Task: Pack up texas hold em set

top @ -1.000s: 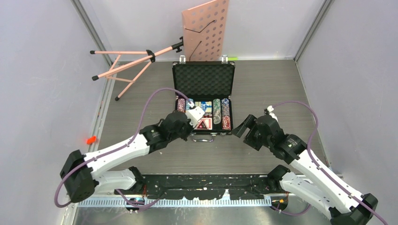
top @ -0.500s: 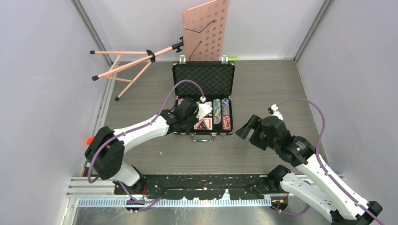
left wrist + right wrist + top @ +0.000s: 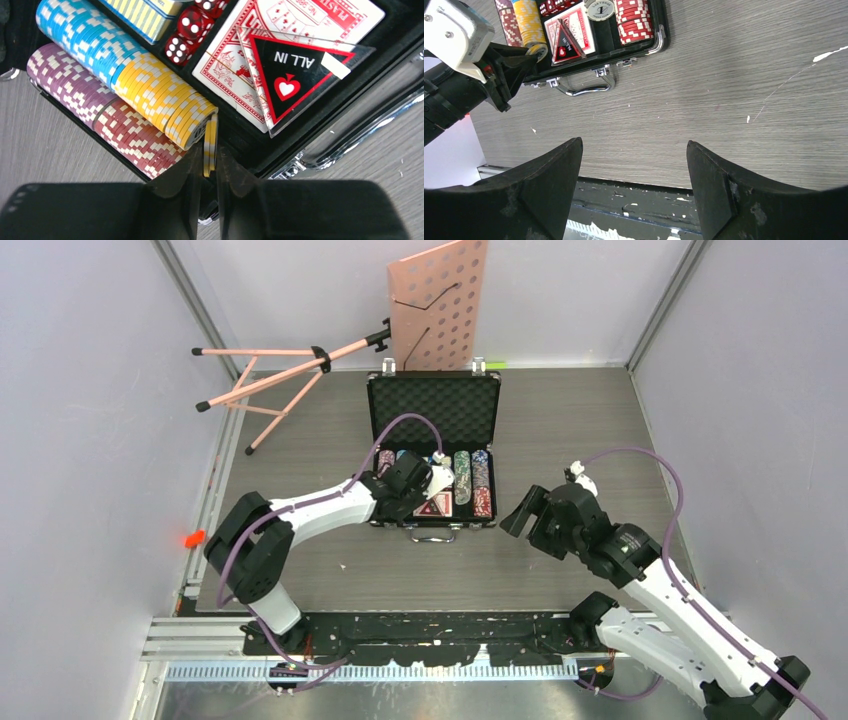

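Note:
The black briefcase [image 3: 433,410] lies open at the table's middle, foam lid up. Its tray holds rows of poker chips, red dice [image 3: 187,30], a red-backed card deck [image 3: 230,70] and an "ALL IN" triangle [image 3: 295,75]. My left gripper [image 3: 432,483] [image 3: 210,162] is at the tray's near left corner, shut on two yellow chips [image 3: 210,142] standing on edge at the end of the yellow row [image 3: 160,97]. My right gripper [image 3: 520,512] [image 3: 634,150] hovers open and empty over bare table, right of the case [image 3: 659,40].
A pink music stand [image 3: 440,300] leans on the back wall behind the case, its tripod legs [image 3: 270,370] lying at the back left. The case's silver handle [image 3: 584,91] points toward the arms. A small red item [image 3: 194,537] sits at the left edge.
My left arm has lowered its gripper to the end of the yellow row in the tray. The right arm has barely shifted.

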